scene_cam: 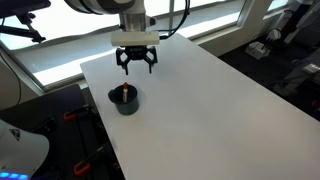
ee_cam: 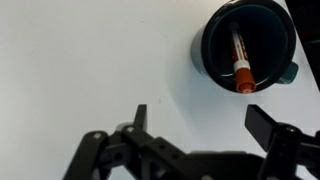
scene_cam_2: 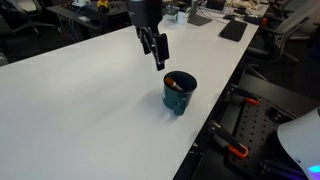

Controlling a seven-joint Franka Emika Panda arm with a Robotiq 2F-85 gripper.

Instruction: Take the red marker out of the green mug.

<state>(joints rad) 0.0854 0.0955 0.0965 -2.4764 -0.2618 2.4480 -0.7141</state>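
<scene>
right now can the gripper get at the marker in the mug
Probably yes. The gripper hangs open, up and to one side of the mug, with only table between them. The mug is uncovered and the marker leans toward its rim, so a move sideways and down should reach it.

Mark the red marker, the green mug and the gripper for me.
red marker (ee_cam: 240, 60): wrist view, on the middle of its body.
green mug (scene_cam_2: 182, 102): in an exterior view, on its outer wall.
gripper (scene_cam: 137, 68): in an exterior view, midway between its open fingertips.
</scene>
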